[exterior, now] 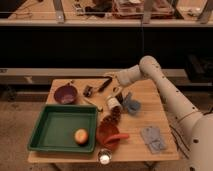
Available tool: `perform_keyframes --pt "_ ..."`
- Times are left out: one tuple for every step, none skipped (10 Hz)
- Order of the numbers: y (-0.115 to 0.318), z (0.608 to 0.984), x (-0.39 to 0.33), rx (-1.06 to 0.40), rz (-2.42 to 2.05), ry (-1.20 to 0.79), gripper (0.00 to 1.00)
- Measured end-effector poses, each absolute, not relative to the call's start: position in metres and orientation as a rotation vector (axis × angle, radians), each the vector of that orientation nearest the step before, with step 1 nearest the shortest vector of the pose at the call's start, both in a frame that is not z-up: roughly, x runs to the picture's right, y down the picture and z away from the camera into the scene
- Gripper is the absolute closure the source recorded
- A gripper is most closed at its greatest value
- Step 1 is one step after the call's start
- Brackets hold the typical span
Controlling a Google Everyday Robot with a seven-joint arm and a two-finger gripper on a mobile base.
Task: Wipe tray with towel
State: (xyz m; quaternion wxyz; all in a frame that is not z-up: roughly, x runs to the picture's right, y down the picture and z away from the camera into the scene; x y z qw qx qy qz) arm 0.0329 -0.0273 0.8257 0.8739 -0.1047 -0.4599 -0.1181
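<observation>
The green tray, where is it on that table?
In the camera view, the green tray sits front-left on the table, just before the purple bowl; the hand is farther back, near the table's middle.
</observation>
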Motion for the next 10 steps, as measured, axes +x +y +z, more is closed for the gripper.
perform_keyframes --pt "-0.0273 0.8257 0.0328 -0.219 -0.247 -0.961 0.27" --pt "-0.0273 0.8257 0.0329 -0.219 -0.247 -0.960 0.27" --pt "-0.0273 0.8257 0.0328 -0.219 -0.247 -0.961 0.27" --pt "-0.0273 0.8257 0.0328 -0.219 -0.247 -0.961 0.27" --pt "-0.0272 0.8257 0.0329 -0.219 -0.247 -0.960 0.27" --pt "-0.0273 0.8257 0.0329 -0.219 -0.247 -0.960 0.27" --pt "-0.0273 0.8257 0.0329 -0.219 -0.247 -0.960 0.27" --pt "-0.0272 0.8257 0.0328 -0.219 -0.247 -0.961 0.27" --pt "-0.0275 0.8253 0.0330 -0.219 -0.249 -0.959 0.27" --pt "-0.0271 0.8248 0.0333 -0.222 -0.258 -0.955 0.27"
